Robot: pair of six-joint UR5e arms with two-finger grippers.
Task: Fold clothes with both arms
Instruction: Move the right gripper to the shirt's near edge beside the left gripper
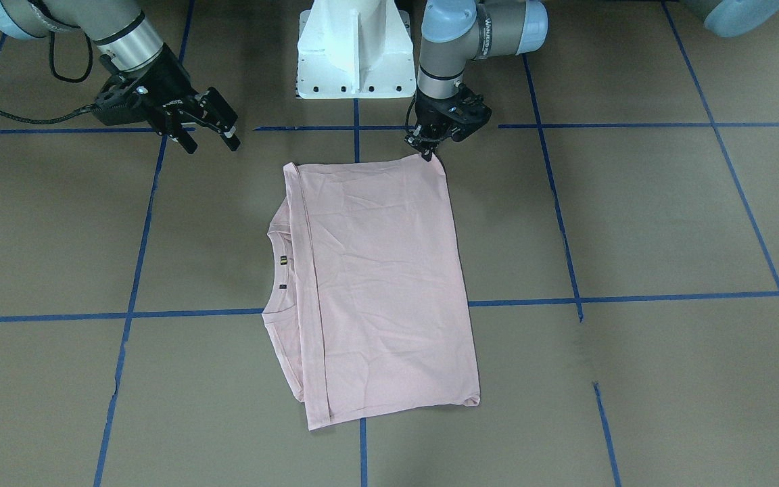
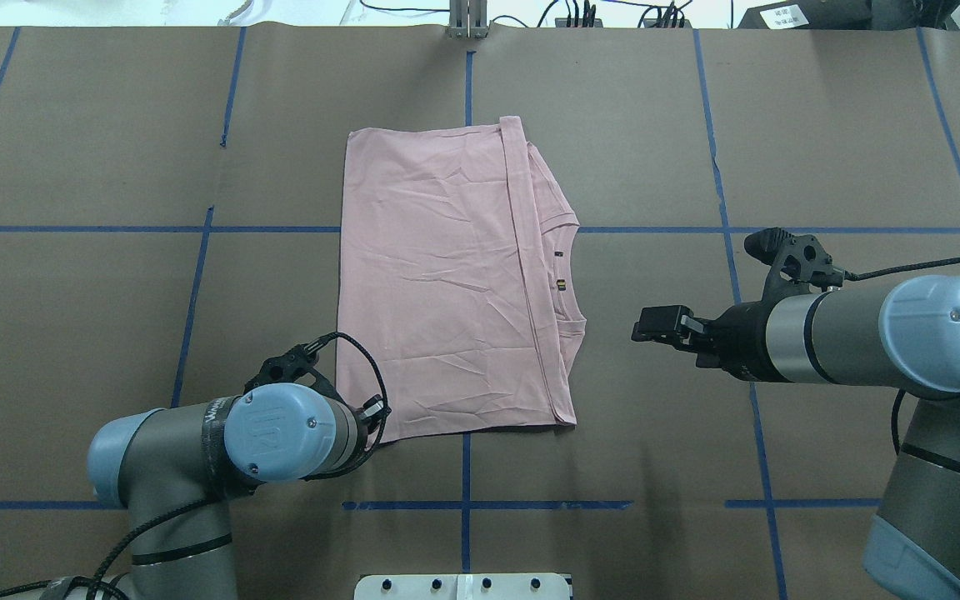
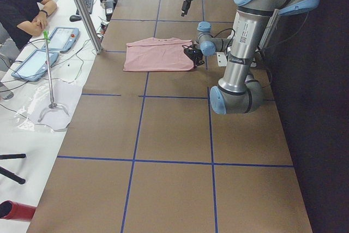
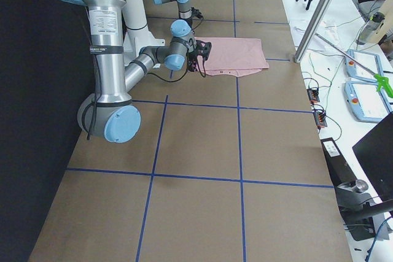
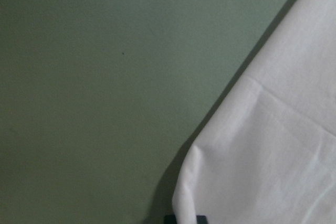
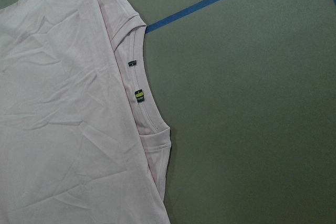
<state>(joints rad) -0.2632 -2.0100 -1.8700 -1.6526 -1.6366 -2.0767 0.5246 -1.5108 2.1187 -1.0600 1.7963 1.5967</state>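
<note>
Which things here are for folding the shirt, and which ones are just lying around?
For the job: pink T-shirt, left gripper, right gripper.

Just lying about: white base, blue tape lines, tablets on the side bench.

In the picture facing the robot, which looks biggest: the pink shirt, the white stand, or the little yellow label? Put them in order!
1. pink shirt
2. white stand
3. yellow label, just a speck

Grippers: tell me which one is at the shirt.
The left gripper: it is down at the corner of the pink shirt nearest the robot. The right gripper hangs open, apart from the shirt.
</note>
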